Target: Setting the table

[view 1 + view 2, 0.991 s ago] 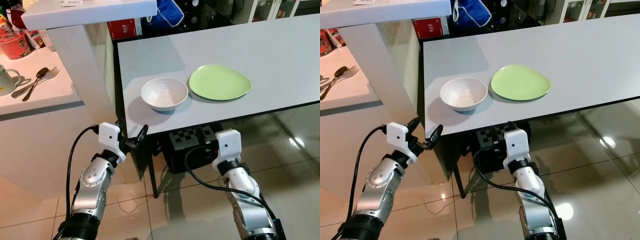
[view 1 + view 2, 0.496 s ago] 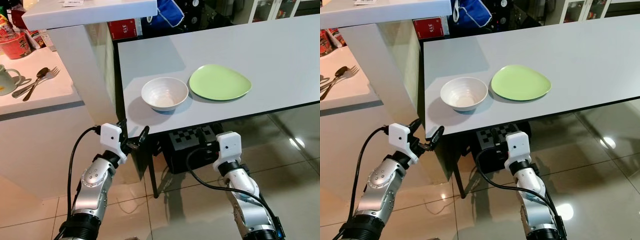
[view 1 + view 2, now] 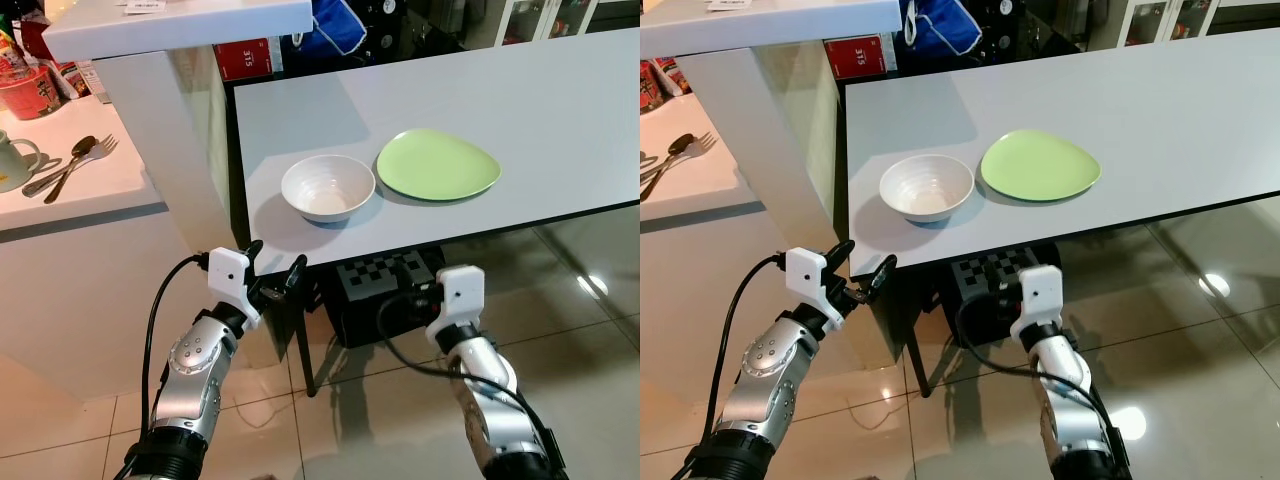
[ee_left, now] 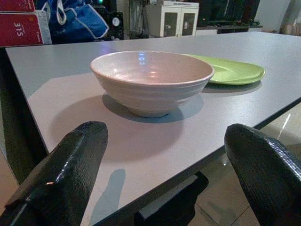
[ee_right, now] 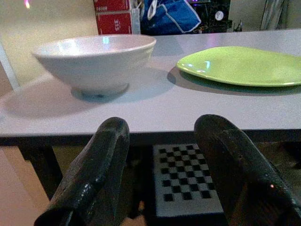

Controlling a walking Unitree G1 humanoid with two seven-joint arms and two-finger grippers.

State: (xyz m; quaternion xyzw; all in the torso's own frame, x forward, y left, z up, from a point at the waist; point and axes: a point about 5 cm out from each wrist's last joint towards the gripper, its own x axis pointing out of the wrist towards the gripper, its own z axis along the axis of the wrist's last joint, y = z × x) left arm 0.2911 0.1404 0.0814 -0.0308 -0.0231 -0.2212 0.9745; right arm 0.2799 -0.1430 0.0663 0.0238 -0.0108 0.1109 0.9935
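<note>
1. Two dishes stand on the grey table (image 3: 560, 110), in the centre of the head view: a white bowl (image 3: 328, 186) near the table's front left corner and a green plate (image 3: 438, 164) just beside it to the right, the two close but apart.
2. The white bowl is round, faintly ribbed on its outer wall, set upright on a small foot; nothing can be seen in it, only light reflections on its inner surface. The green plate is flat, rounded and slightly irregular in outline, and bare.
3. On the white counter (image 3: 70, 195) at the upper left of the frame stand a pale mug (image 3: 14, 160), partly cut by the frame edge, and a red printed cup (image 3: 30, 90); their contents cannot be seen. A spoon (image 3: 62, 163) and a fork (image 3: 88, 162) lie side by side next to the mug.
4. Legible writing: a red box (image 3: 248, 57) behind the table's far left corner bears "315" in white. A blue bag (image 3: 336, 24) sits just to its right.
5. The left gripper (image 3: 272, 270) is held at the table's front left corner, just below the edge, fingers spread apart and holding nothing; its wrist view looks across the tabletop at the bowl.
6. The right gripper (image 5: 162, 174) is held below the table's front edge, under the plate, fingers parted and holding nothing. A black-and-white checkerboard panel (image 3: 385, 275) lies under the table ahead of it.
</note>
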